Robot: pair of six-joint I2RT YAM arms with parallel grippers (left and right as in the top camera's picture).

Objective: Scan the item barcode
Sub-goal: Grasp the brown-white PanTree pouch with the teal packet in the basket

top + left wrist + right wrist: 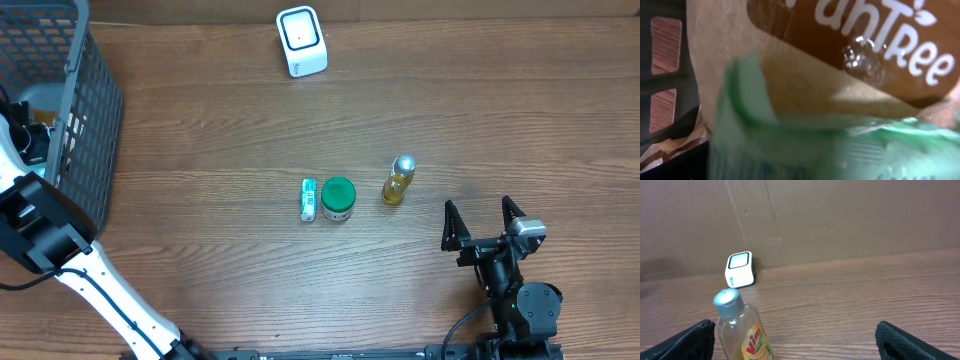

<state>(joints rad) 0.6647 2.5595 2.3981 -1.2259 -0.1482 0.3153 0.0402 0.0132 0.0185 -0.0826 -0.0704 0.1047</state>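
Lower right of overhead view: right end effector [478, 203] spread wide, empty. Bottle [398, 181] just ahead, probably light, stiff, slippery, tippy; best gripped mid-body.

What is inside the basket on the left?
In the basket, a brown pack with white lettering and a blurred green packet can be seen. Whatever lies under them is covered.
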